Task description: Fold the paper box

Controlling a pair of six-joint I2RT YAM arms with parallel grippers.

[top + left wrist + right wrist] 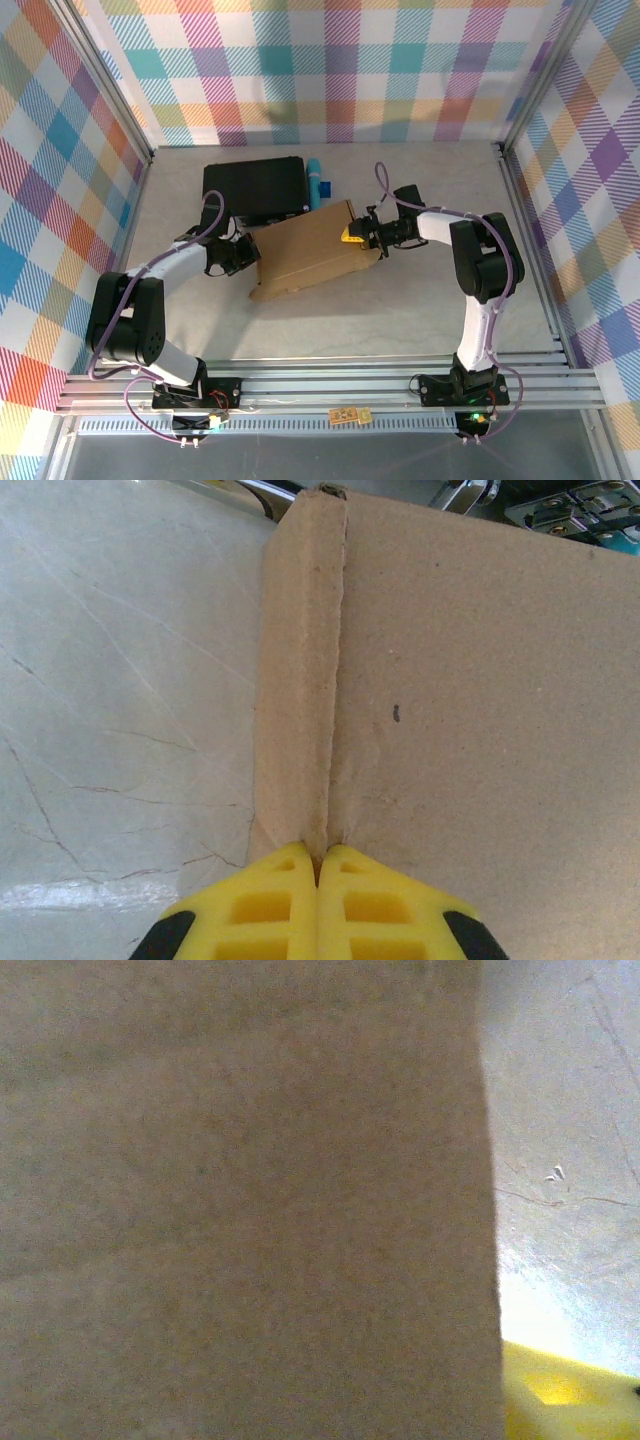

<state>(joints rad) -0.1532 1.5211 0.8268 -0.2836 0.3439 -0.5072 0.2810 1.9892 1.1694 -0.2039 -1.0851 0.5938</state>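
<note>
The paper box (305,255) is a brown cardboard slab lying slightly tilted in the middle of the table. At its left edge, my left gripper (248,256) has its yellow fingers pressed together. In the left wrist view that gripper (320,858) is shut on nothing, its tips at the end of a narrow folded ridge of the box (470,700). My right gripper (358,240) is at the box's right edge, with one yellow finger lying on top of the cardboard. In the right wrist view, cardboard (240,1200) hides most of the jaws. One yellow finger (560,1395) shows at the lower right.
A black rectangular case (255,187) lies just behind the box, with a blue object (318,180) beside it. Checked walls and metal rails enclose the pale marble table (420,310) on three sides.
</note>
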